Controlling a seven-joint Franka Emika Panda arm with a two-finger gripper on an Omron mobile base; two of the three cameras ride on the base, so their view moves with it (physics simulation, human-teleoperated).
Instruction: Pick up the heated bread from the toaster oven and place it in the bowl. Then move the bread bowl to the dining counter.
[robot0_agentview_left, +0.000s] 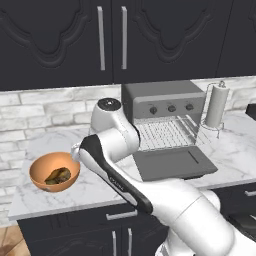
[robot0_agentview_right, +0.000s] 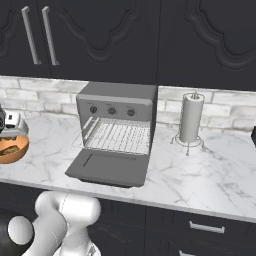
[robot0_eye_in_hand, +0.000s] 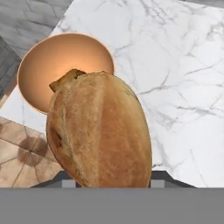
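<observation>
marble worktop (robot0_agentview_left: 235, 145): running left to right, white with grey veins.
paper towel roll (robot0_agentview_left: 217, 106): standing upright in a wire holder on the marble worktop, toward its right rear.
white brick backsplash (robot0_agentview_left: 45, 112): rising straight behind the marble worktop.
upper cabinets (robot0_agentview_left: 60, 40): hanging above the marble worktop, dark fronts carrying long vertical handles (robot0_agentview_left: 101, 37).
lower cabinets (robot0_agentview_right: 215, 235): sitting under the marble worktop, a drawer showing a short bar handle (robot0_agentview_right: 206, 228).
olive-brown bread piece (robot0_agentview_left: 58, 175): held in the gripper over the marble worktop's left end.
tiled floor (robot0_eye_in_hand: 22, 157): showing brown past the marble worktop's edge.
</observation>
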